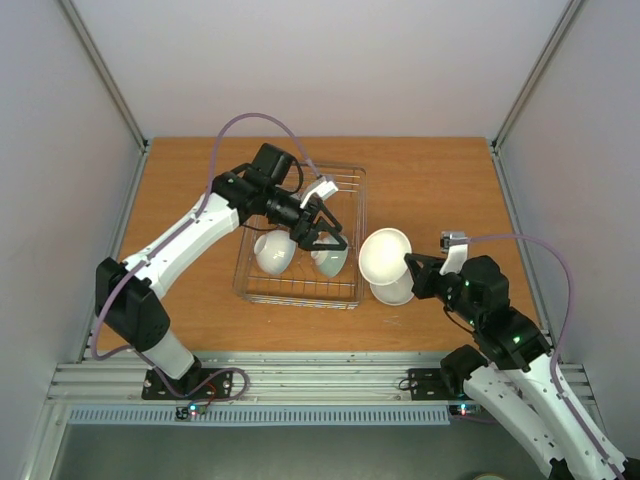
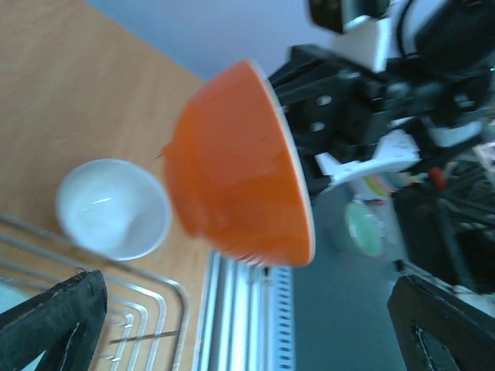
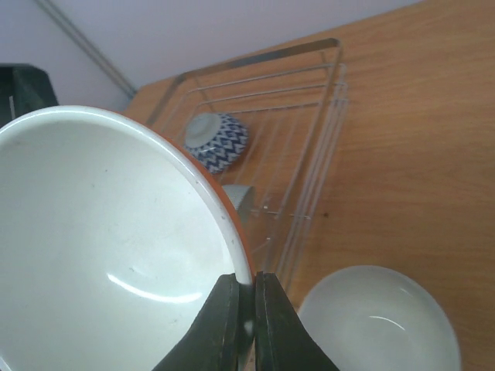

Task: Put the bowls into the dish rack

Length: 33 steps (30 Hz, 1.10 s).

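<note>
My right gripper is shut on the rim of an orange bowl with a white inside and holds it tilted, just right of the dish rack. The right wrist view shows the fingers pinching that rim. The left wrist view shows its orange outside. A white bowl sits on the table under it, also in the wrist views. Two pale bowls stand in the rack. My left gripper hangs open and empty over them.
A blue-and-white patterned bowl lies in the rack. The rack's near corner wires show by my left fingers. The wooden table ends at a metal rail in front.
</note>
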Available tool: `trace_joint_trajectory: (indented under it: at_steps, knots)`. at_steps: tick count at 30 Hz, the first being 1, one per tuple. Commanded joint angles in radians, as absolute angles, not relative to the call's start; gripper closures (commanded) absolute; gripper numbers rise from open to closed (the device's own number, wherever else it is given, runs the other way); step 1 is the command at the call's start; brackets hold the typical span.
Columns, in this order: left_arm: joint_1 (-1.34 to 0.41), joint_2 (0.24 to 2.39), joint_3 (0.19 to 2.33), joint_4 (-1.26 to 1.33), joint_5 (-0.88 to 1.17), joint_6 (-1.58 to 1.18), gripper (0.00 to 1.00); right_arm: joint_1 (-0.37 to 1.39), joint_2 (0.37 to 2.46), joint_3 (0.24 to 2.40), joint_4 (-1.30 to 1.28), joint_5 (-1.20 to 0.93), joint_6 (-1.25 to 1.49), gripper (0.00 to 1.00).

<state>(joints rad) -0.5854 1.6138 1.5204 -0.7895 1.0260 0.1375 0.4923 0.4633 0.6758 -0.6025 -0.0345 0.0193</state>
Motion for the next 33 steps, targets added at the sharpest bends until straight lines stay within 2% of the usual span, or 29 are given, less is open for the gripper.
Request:
trace_joint_trajectory:
  at_steps: [1, 13, 21, 28, 33]
  knots:
    - [-0.575, 1.577, 1.534, -0.755, 1.298, 0.101, 0.01, 0.491, 0.423, 0.636, -0.412, -0.175, -0.027, 0.99]
    - [-0.574, 1.586, 1.413, -0.588, 1.230, -0.026, 0.00, 0.491, 0.407, 0.601, -0.326, -0.280, -0.042, 0.99]
    - [-0.574, 1.586, 1.379, -0.501, 1.272, -0.098, 0.01, 0.491, 0.414, 0.584, -0.302, -0.287, -0.041, 0.99]
    - [-0.579, 1.571, 1.288, -0.288, 1.314, -0.274, 0.01, 0.491, 0.440, 0.571, -0.264, -0.293, -0.039, 0.99]
    - [-0.596, 1.576, 1.275, -0.298, 1.286, -0.273, 0.01, 0.491, 0.465, 0.562, -0.236, -0.301, -0.035, 0.99]
